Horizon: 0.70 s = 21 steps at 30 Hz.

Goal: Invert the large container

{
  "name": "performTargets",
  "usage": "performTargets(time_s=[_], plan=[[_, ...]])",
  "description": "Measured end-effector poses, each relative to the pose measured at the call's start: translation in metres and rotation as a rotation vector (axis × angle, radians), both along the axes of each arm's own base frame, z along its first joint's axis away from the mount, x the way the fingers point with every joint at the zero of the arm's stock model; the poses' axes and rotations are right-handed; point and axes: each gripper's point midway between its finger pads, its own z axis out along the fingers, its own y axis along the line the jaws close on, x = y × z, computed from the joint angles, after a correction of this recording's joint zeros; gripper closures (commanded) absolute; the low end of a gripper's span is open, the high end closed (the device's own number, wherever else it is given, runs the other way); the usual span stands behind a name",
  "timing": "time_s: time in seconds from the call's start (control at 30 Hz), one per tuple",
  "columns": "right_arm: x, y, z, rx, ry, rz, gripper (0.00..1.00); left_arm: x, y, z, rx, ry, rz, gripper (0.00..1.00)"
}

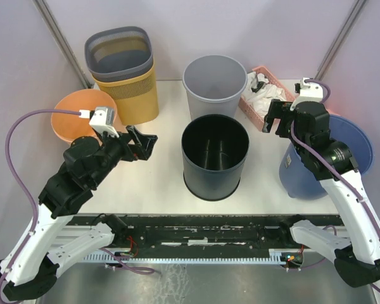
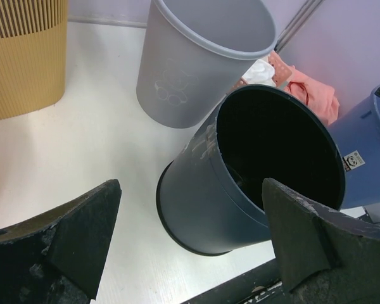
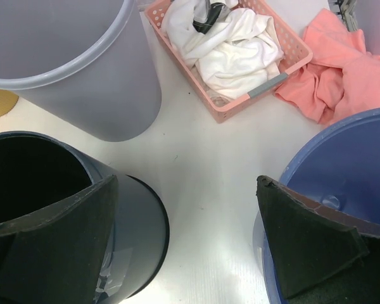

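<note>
The large container, a dark round bin [image 1: 215, 183], stands upright with its mouth up at the middle of the white table; its wall [image 2: 209, 202] also shows in the left wrist view and its side [image 3: 133, 221] at the lower left of the right wrist view. To its left my left gripper [image 1: 144, 143] points at it, open and holding nothing, with the bin framed between its spread fingers [image 2: 191, 190]. My right gripper [image 1: 273, 123] hangs open to the bin's upper right, over bare table between the dark bin and a blue bin [image 3: 187, 183].
A grey bin [image 1: 214, 82] stands right behind the dark one. A yellow ribbed bin [image 1: 130, 95] with a grey mesh bin [image 1: 118, 54] in it is at the back left, beside an orange bowl [image 1: 73, 114]. At the right are a blue bin [image 1: 358, 142], a pink basket [image 3: 221, 107] of white cloth and a pink cloth [image 3: 342, 69].
</note>
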Motion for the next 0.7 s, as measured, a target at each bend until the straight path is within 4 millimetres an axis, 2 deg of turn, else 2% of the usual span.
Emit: performTargets(time_s=[0.43, 0.7], plan=[[-0.002, 0.008, -0.006, 0.000, 0.015, 0.056, 0.01, -0.003, -0.001, 0.001, -0.005, -0.004, -0.015, 0.01], [-0.007, 0.035, -0.020, 0.004, 0.074, 0.224, 0.01, -0.006, -0.003, 0.003, -0.013, -0.007, -0.035, 0.01]])
